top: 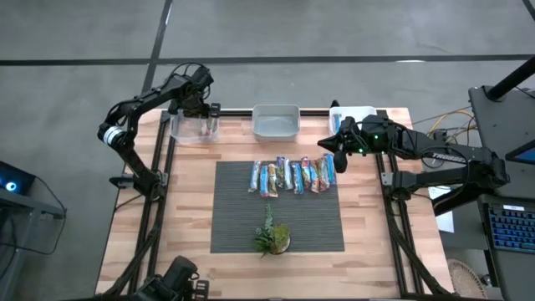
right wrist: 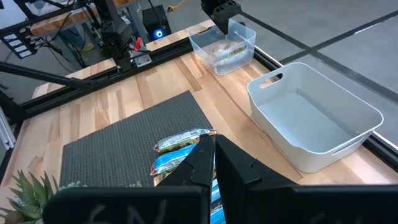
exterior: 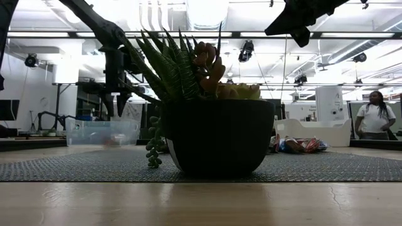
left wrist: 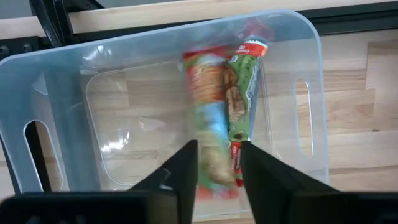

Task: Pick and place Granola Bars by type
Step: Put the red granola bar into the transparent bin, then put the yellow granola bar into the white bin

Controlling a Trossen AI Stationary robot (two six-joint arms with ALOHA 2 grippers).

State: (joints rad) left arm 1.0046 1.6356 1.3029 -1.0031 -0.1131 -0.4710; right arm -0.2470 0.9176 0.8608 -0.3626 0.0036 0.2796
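Left claw (left wrist: 217,167) parted above clear bin (left wrist: 56,74) (two bars inside), right claw (right wrist: 214,155) clenched

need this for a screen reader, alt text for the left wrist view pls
Two granola bars in shiny red, blue and green wrappers lie in a clear plastic bin on a light wooden table. The left hand hovers above them, fingers parted.

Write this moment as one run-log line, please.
left gripper: open over clear bin, bars inside | right gripper: shut above bar row
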